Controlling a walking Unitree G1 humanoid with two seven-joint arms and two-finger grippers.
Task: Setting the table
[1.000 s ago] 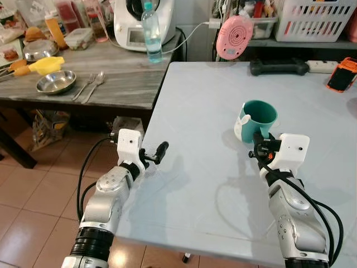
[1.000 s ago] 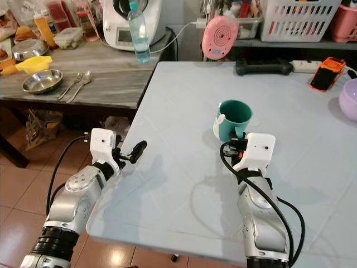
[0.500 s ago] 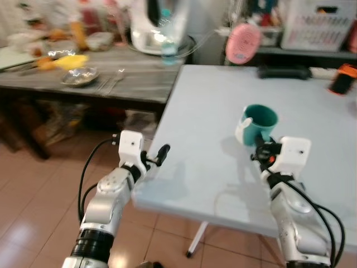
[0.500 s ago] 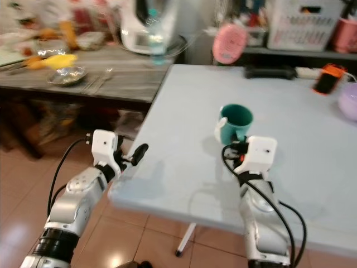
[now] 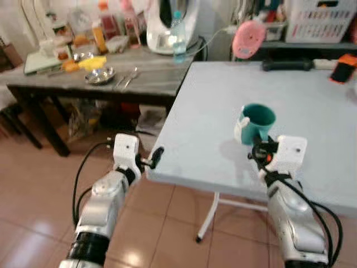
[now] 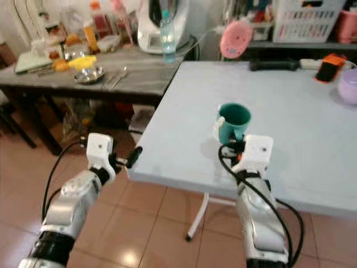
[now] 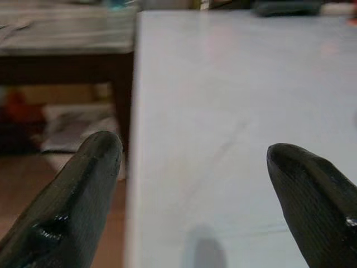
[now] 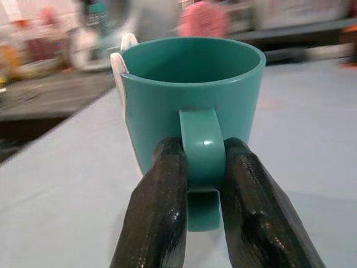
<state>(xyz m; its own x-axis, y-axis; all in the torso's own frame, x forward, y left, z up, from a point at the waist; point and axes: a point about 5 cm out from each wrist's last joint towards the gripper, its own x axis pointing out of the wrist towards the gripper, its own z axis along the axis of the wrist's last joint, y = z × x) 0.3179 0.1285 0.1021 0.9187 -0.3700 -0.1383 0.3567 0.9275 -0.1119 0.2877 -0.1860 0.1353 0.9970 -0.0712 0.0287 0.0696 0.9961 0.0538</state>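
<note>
Right gripper (image 8: 203,184) is clamped on the handle of the teal mug (image 5: 257,119), one black finger pressed against each side of it. That mug is held upright above the pale blue table (image 5: 212,106), near the table's front edge and well in from its left edge, with a white piece showing on its left side.

Left gripper (image 5: 155,156) hovers just off the table's front-left corner, its two fingers (image 7: 83,184) spread wide apart with nothing between them, pointing along the table's left edge.

Beyond that edge stands a dark wooden side table (image 5: 67,89) carrying a steel bowl (image 5: 100,75), a fork and spoon (image 5: 129,77) beside it, a water bottle (image 5: 178,36) and a white appliance. At the pale table's far edge lies an orange phone, and beyond that edge is a pink round object (image 5: 249,39).
</note>
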